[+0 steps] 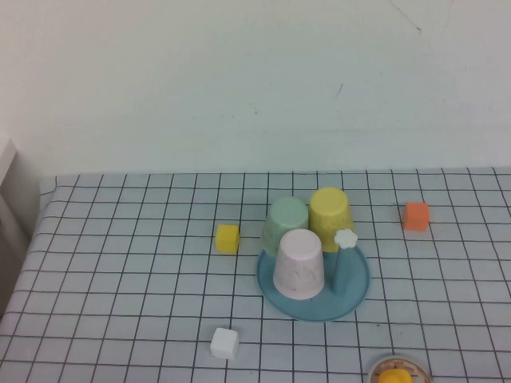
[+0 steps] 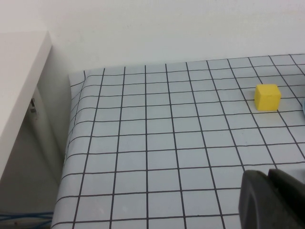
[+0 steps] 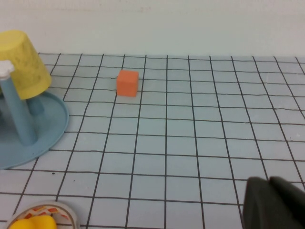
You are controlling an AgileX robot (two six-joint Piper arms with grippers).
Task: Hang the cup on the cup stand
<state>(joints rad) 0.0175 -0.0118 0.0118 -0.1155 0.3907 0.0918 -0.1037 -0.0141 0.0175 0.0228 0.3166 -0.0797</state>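
The yellow cup (image 1: 330,212) hangs upside down on a peg of the blue cup stand (image 1: 355,286), at its far side; it also shows in the right wrist view (image 3: 21,64). A pale green cup (image 1: 286,223) and a pale pink cup (image 1: 299,263) sit upside down on the same stand. One bare peg with a white flower knob (image 1: 345,238) stands at the right. Neither arm shows in the high view. My left gripper (image 2: 268,179) is shut and empty over the table's left part. My right gripper (image 3: 269,186) is shut and empty over the table, right of the stand.
A yellow cube (image 1: 227,238) lies left of the stand, an orange cube (image 1: 416,216) to its right, a white cube (image 1: 224,343) near the front. A round dish with a yellow toy (image 1: 395,372) sits at the front edge. A white shelf (image 2: 19,86) stands left of the table.
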